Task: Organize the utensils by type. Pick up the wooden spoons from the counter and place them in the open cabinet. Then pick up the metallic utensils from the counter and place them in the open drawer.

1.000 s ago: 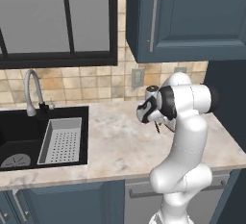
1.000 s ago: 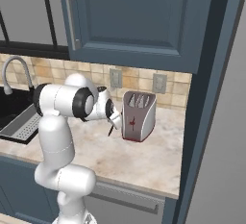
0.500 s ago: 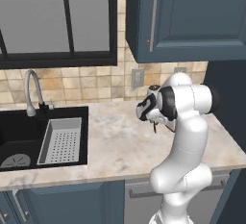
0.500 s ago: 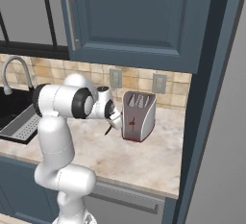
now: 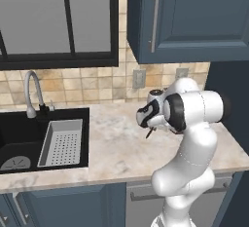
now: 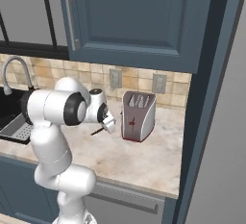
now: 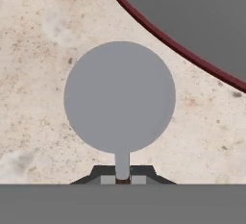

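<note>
Above the counter (image 6: 144,163), just left of the toaster (image 6: 138,116), the gripper (image 7: 122,180) is still closed: a second ago it already held the utensil, and now the hand view shows the two dark tips pinched tight on the thin neck of the short utensil (image 7: 120,98), whose round grey head spreads out flat ahead of them. From the right base view the dark handle pokes out below the hand as a slim stick slanting down toward the stone; whether its tip still touches the surface is too fine to tell. The arm itself has visibly moved between the earlier pictures and now, while the grip has stayed. That suggests the pick of one of the metal pieces is made, and the next step would be to lift it clear and carry it to the drawer. With the toaster's curved red-edged base so close to the head, a lift straight up looks safer than a swing to that side
</note>
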Controlling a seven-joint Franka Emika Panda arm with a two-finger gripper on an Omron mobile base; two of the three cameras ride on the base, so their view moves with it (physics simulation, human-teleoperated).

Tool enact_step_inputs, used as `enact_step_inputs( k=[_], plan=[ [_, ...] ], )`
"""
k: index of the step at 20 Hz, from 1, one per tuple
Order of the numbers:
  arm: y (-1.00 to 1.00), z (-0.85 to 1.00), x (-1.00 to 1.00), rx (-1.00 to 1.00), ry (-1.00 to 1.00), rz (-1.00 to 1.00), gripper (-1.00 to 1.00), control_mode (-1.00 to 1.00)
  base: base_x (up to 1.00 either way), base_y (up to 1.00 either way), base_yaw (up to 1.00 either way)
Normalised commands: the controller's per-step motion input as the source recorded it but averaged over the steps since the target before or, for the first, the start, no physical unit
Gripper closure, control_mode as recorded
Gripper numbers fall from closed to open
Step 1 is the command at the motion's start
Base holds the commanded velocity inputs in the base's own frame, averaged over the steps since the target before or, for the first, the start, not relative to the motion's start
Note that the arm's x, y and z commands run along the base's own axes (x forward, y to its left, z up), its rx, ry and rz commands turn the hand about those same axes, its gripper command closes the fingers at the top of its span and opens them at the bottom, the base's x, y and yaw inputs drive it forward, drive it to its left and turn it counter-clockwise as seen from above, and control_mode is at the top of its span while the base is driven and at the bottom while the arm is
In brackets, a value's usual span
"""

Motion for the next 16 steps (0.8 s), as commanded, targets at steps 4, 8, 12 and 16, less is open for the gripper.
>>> enact_step_inputs(
  k=[4, 8, 12, 16],
  plan=[
    [0.31, 0.59, -0.57, 0.00, -0.06, 0.00, 1.00, -1.00, 0.00, 0.00, 0.00],
    [0.26, 0.71, -0.60, 0.00, 0.00, 0.00, 1.00, -1.00, 0.00, 0.00, 0.00],
    [0.19, 0.65, -0.68, 0.00, 0.00, 0.00, 1.00, -1.00, 0.00, 0.00, 0.00],
    [0.14, 0.67, -0.64, 0.00, 0.00, 0.00, 1.00, -1.00, 0.00, 0.00, 0.00]
  ],
)
